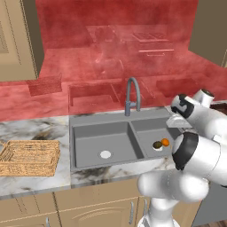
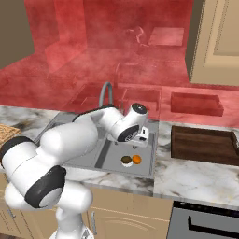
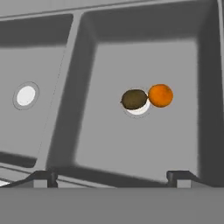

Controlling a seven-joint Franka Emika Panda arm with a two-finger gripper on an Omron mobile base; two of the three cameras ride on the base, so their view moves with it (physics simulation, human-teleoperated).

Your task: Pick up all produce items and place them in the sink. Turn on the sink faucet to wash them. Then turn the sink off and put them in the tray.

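Two produce items lie touching in the right basin of the grey sink (image 1: 88,122): a dark olive-brown one (image 3: 134,99) sitting on the pale drain, and a bright orange one (image 3: 160,95) just beside it. The same pair shows from the base cameras as the olive piece (image 1: 157,144) and the orange piece (image 2: 136,159). My gripper (image 3: 113,178) hangs above that basin, open, with nothing between its fingers (image 3: 46,177). The hand (image 2: 139,134) hovers well above and in front of the produce. The sink faucet (image 1: 132,95) stands behind the divider. The wicker tray (image 1: 29,157) rests on the counter at the left.
The left basin holds just its round drain (image 3: 25,95). A dark brown wooden block (image 2: 203,144) lies on the marble counter right of the sink. Red wall and tan cabinets stand behind. My own arm crosses over the sink's front right corner.
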